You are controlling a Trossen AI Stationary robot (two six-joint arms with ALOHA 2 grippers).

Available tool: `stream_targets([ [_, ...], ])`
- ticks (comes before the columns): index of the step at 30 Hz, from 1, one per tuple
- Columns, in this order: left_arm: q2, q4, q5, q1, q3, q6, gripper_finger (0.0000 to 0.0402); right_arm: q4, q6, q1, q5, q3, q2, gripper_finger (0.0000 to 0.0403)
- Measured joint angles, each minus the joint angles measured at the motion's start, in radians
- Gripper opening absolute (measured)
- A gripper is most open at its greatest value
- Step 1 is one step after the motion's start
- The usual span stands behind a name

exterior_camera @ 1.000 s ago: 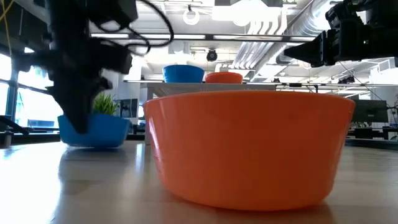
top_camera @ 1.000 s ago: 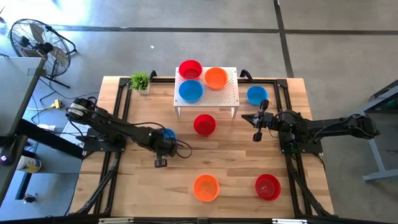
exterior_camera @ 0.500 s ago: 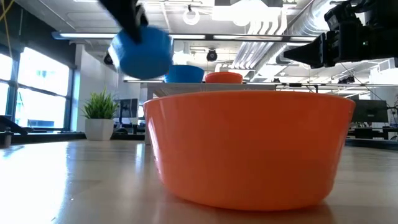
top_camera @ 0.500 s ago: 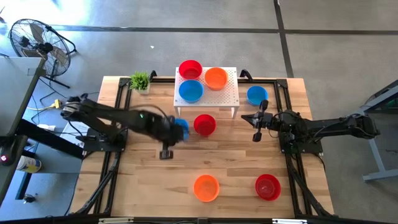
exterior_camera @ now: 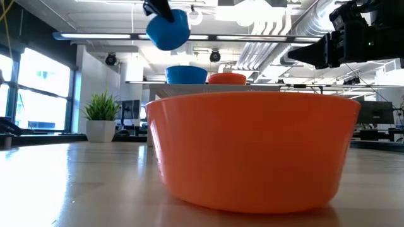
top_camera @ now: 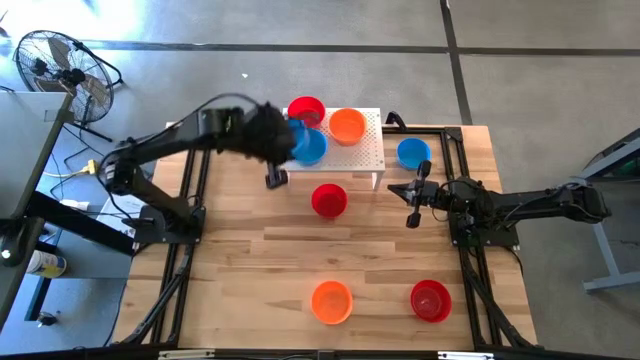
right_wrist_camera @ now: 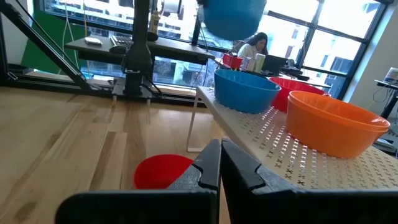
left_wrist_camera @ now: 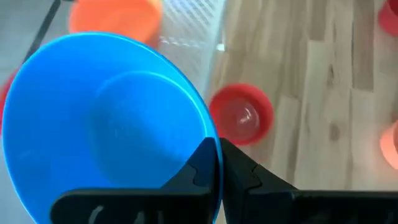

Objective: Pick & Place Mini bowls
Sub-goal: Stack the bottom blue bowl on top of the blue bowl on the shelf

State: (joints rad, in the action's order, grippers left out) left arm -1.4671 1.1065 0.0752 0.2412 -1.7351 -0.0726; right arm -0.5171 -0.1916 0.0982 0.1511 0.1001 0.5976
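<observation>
Blue mini bowl [top_camera: 297, 138] up in air, L gripper [top_camera: 285, 140] jaws pinched on its rim, hovering over white stand [top_camera: 366, 152] edge, just above blue bowl already there [top_camera: 310, 149]. Stand holds 3: red [top_camera: 306, 109], blue, orange [top_camera: 347, 125]. Left on table: red by stand [top_camera: 328, 200], blue at R [top_camera: 413, 152], orange [top_camera: 331, 301] & red [top_camera: 430, 299] near front. R gripper [top_camera: 413, 203] jaws closed, empty, parked mid-R. Looks approx. halfway; drop not yet done.
</observation>
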Motion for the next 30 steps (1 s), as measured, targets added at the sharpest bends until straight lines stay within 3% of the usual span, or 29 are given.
stream_targets([
  [9, -0.144, -0.059, -0.113, 0.121, -0.054, -0.114, 0.0001, -0.002, 0.000, 0.000, 0.000, 0.000, 0.000, 0.0000],
  [30, -0.284, -0.028, -0.083, 0.145, -0.053, -0.188, 0.0012, 0.005, -0.011, 0.000, 0.000, 0.000, 0.000, 0.0000],
])
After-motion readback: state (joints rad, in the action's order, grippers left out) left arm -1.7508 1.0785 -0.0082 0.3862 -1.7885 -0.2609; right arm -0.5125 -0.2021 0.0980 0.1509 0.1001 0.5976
